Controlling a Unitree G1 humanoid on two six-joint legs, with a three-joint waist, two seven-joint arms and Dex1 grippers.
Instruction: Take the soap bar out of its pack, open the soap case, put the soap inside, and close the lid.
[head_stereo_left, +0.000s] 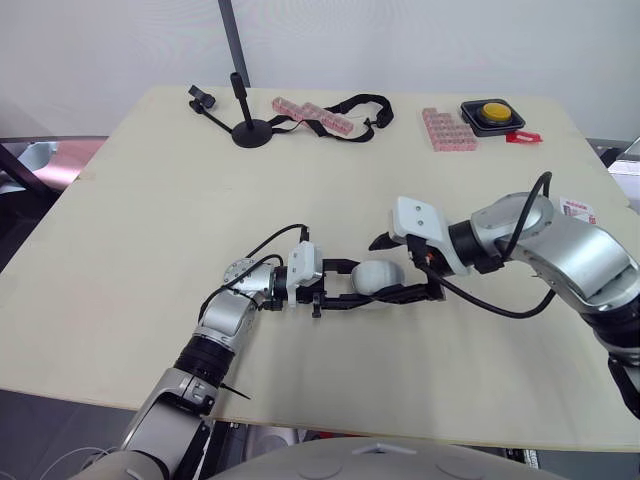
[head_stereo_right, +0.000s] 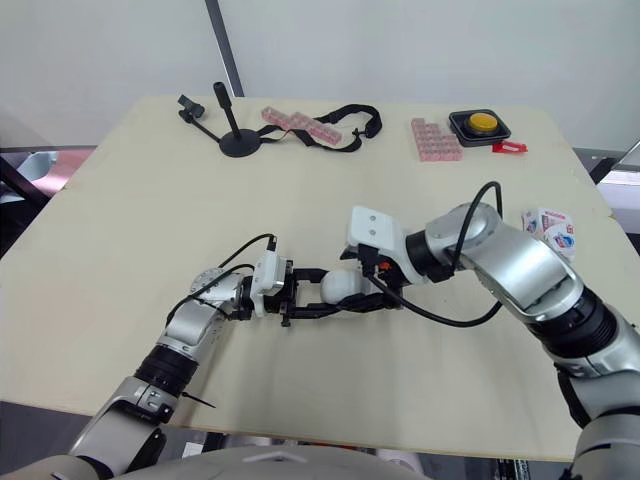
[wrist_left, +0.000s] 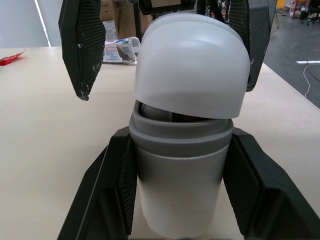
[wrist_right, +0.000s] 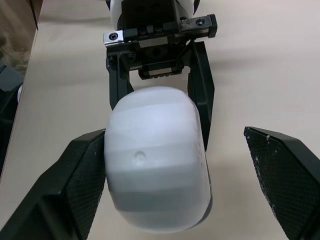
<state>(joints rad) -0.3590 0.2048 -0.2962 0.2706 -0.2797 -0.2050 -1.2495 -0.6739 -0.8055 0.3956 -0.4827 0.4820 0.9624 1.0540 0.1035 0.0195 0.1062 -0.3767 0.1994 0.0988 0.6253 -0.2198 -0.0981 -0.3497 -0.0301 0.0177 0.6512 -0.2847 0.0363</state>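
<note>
Left wrist view: my left gripper (wrist_left: 178, 137) clamps the grey base of the soap case (wrist_left: 180, 190) between its 2 black fingers, holding it low over the middle of the table (head_stereo_left: 150, 250). The white lid (wrist_left: 192, 65) sits tilted on the base, and a gap shows at the rim on the side toward the camera. I cannot tell whether the soap bar lies inside.

My right gripper (wrist_right: 174, 132) reaches in from the opposite side, spread wide around the lid. 1 finger pad (wrist_right: 85, 170) lies against the lid's side and the other stands well apart from it.

The soap pack (head_stereo_right: 550, 228) lies near the table's right edge, well apart from the case. A black stand (head_stereo_left: 250, 125), a black strap (head_stereo_left: 355, 108), pink blocks (head_stereo_left: 447, 130) and a yellow button (head_stereo_left: 492, 115) line the far side of the table.
</note>
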